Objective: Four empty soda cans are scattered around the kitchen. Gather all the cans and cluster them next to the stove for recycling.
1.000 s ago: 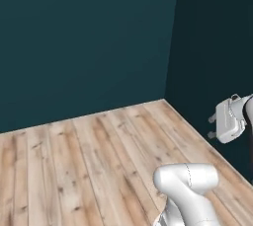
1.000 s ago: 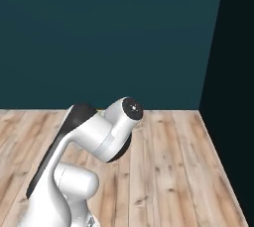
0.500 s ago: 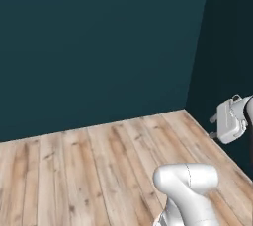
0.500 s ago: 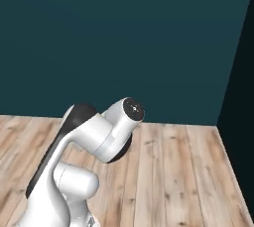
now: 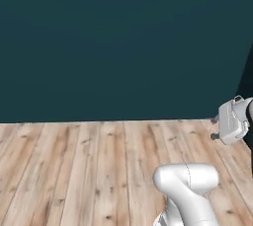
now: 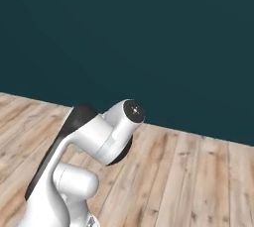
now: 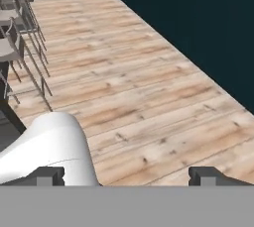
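Your gripper (image 7: 126,175) hangs over bare plank floor (image 7: 134,87), jaws wide apart and empty, beside a dark teal wall (image 5: 123,42); grey stools (image 7: 20,37), perhaps, stand far off.

White arm (image 5: 190,190) rises over plank floor (image 5: 74,170) before a teal wall (image 5: 113,42).

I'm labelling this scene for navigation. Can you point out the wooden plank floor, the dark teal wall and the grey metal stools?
Wooden plank floor (image 7: 149,82), hand view, on bare boards mid-floor.
Dark teal wall (image 5: 123,42), left base view, on its flat face.
Grey metal stools (image 7: 20,32), hand view, on thin legs.
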You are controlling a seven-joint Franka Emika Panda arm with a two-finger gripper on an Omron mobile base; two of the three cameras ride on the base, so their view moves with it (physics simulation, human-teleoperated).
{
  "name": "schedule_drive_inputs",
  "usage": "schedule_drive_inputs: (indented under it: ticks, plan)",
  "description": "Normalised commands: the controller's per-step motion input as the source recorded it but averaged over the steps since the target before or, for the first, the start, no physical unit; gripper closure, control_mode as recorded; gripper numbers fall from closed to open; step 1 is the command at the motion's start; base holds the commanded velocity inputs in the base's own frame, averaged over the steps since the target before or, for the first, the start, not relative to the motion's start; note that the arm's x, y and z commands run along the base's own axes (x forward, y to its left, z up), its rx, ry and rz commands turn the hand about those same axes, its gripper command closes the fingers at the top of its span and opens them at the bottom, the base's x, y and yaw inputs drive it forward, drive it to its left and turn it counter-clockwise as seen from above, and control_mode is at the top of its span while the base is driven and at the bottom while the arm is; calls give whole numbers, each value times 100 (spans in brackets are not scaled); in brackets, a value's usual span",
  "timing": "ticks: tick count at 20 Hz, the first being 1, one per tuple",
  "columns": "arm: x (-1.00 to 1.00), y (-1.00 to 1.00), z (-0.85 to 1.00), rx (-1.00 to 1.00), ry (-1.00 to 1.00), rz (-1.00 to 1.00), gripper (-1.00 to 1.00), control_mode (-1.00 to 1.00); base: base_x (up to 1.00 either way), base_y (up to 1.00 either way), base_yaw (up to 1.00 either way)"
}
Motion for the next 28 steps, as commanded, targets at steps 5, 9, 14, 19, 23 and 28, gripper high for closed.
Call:
schedule_drive_inputs:
  ticks: [5, 9, 14, 19, 23, 28]
  plan:
    - [0, 0, 0, 0, 0, 0, -100, 100, 0, 0, 48]
    - [0, 0, 0, 0, 0, 0, -100, 100, -4, 0, 48]
    - [0, 0, 0, 0, 0, 0, -100, 100, -6, 0, 48]
    - [0, 0, 0, 0, 0, 0, -100, 100, -5, 0, 48]
    - [0, 0, 0, 0, 0, 0, -100, 100, -5, 0, 49]
    - [0, 0, 0, 0, 0, 0, -100, 100, -5, 0, 49]
